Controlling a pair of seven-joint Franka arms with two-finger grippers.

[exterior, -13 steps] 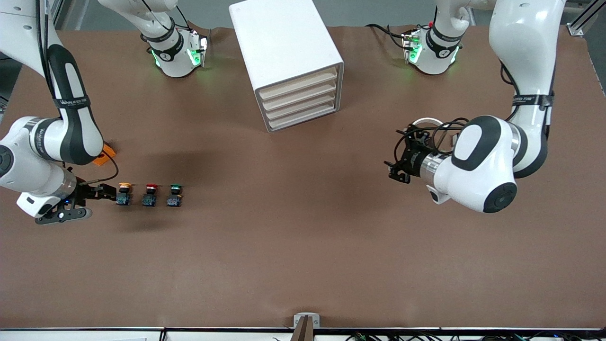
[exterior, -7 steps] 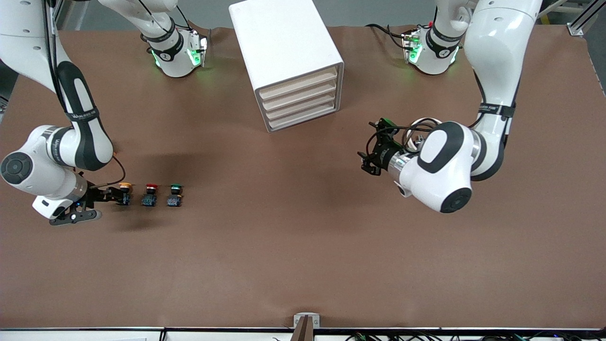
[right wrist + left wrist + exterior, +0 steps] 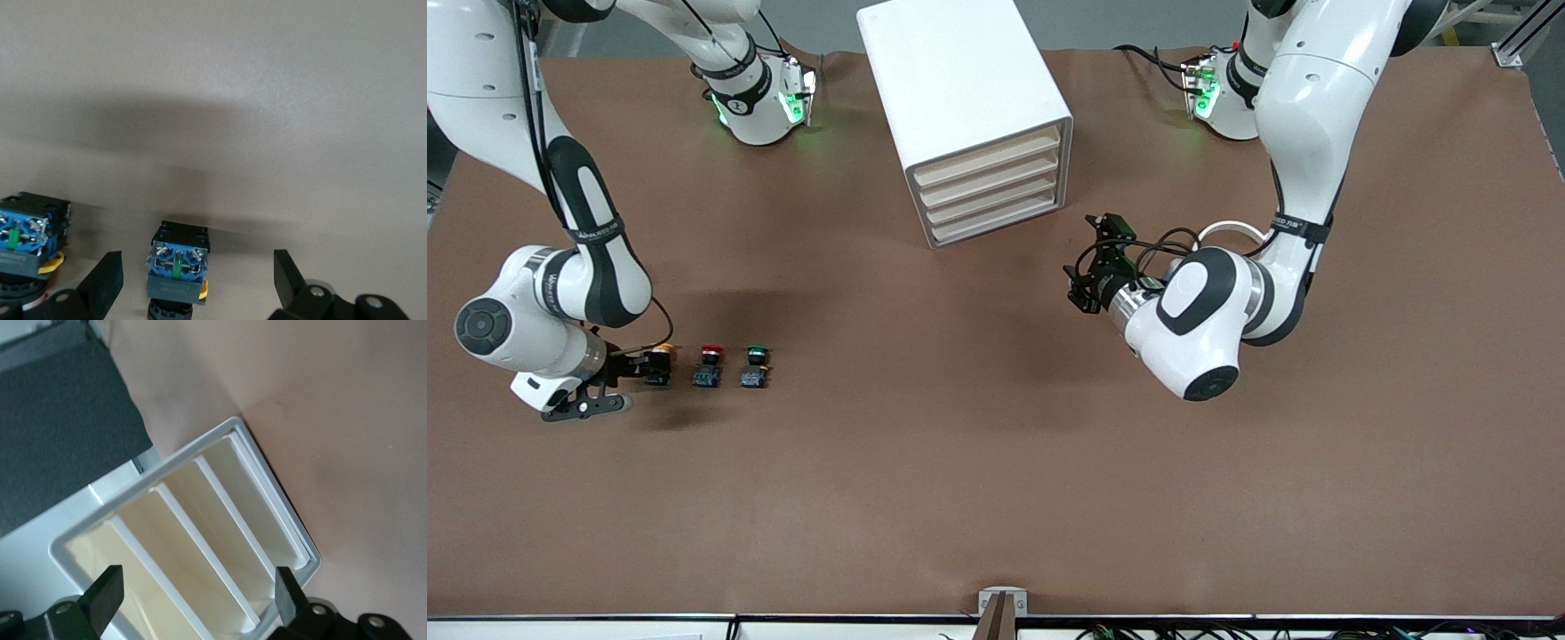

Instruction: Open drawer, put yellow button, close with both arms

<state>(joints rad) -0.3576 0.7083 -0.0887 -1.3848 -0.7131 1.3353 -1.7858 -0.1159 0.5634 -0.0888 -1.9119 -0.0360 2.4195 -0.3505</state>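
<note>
The right gripper [image 3: 649, 366] stands open around the yellow button [image 3: 661, 364], which sits on the table [image 3: 996, 462]. The left gripper [image 3: 1080, 289] hangs open in front of the cabinet [image 3: 969, 116], whose top drawer [image 3: 989, 157] is closed.

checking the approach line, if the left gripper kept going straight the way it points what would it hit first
Most likely the cabinet's drawer fronts: the open left gripper faces them squarely, with nothing visible between. Which drawer is unclear.

Matt brown cloth-like table cover [image 3: 996, 462], smooth white plastic-looking cabinet [image 3: 951, 80], glossy white arm shells [image 3: 1316, 98].
</note>
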